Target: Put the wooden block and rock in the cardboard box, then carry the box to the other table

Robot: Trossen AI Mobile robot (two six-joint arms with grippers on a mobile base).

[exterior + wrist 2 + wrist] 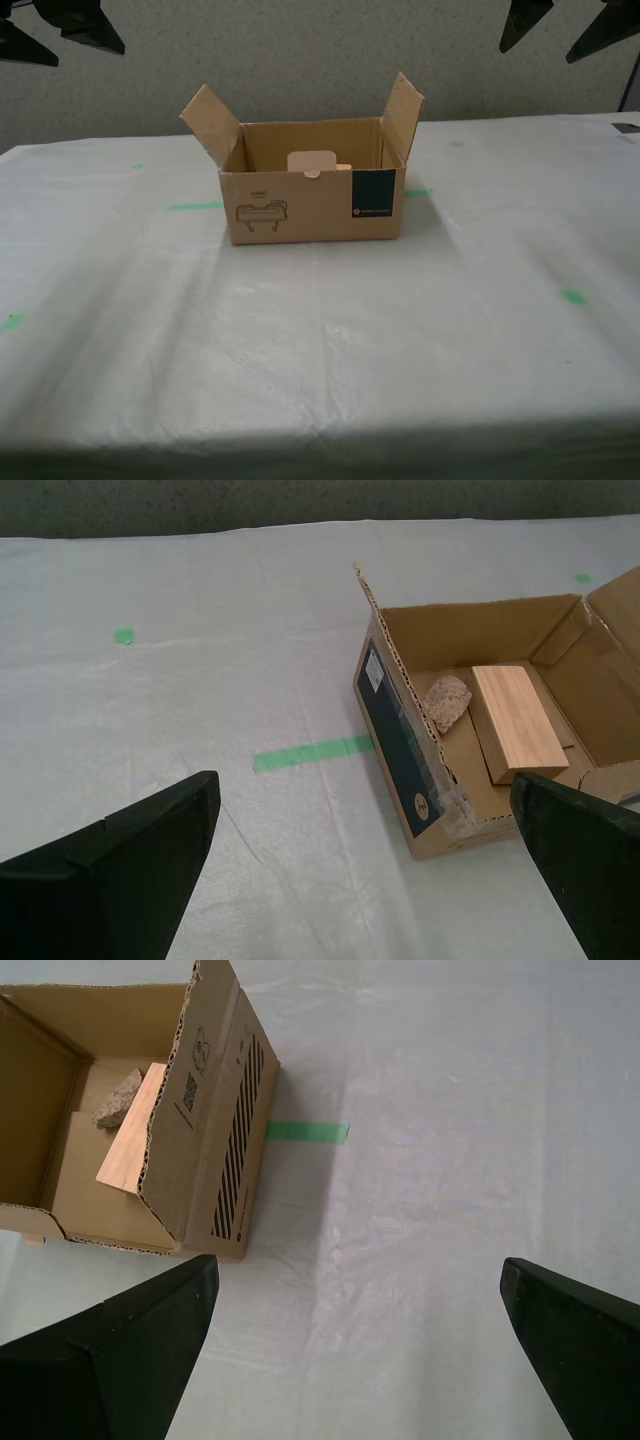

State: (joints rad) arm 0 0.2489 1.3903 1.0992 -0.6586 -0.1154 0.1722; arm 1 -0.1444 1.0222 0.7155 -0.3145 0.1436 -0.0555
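Wrinkled white sheeting (320, 350) carries the cardboard box (315, 205) — wooden block (517, 722) and rock (446, 701) inside. My first gripper (360, 1340) and second gripper (365, 860) are spread, empty — retreat straight back, clear of the flaps.

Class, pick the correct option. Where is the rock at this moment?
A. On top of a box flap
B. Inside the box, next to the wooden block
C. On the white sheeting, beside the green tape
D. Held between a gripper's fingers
B: the second wrist view shows the rock lying on the floor of the box beside the block.
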